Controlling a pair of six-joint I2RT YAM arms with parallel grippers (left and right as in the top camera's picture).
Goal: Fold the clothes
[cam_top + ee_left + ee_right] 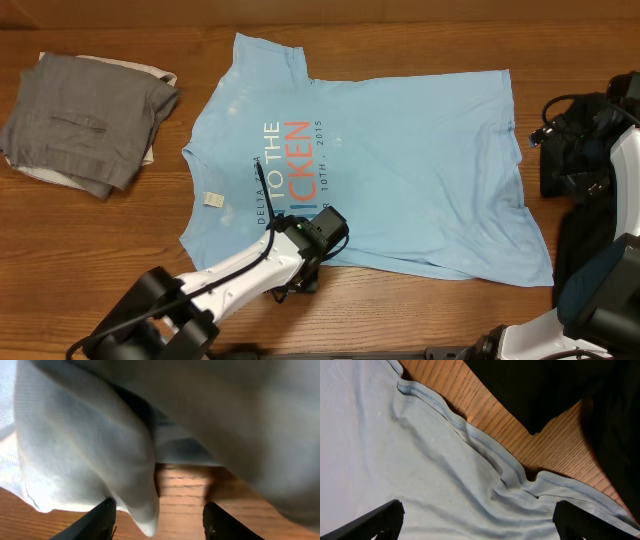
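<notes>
The light blue T-shirt (400, 170) lies spread flat on the wooden table, print side up, with blue and orange letters (285, 160). My left gripper (318, 232) is at the shirt's near edge. In the left wrist view its fingers (161, 519) are open, with a hanging fold of the shirt (90, 450) between them and bare wood below. My right gripper (556, 128) is at the shirt's right edge. In the right wrist view its fingers (477, 520) are wide open well above the shirt (410, 460), near the stitched hem (470, 435).
A pile of folded grey clothes (85, 120) lies at the far left of the table (120, 230). Black arm parts and cables (590, 150) crowd the right edge. A small white label (212, 199) shows at the shirt's left side.
</notes>
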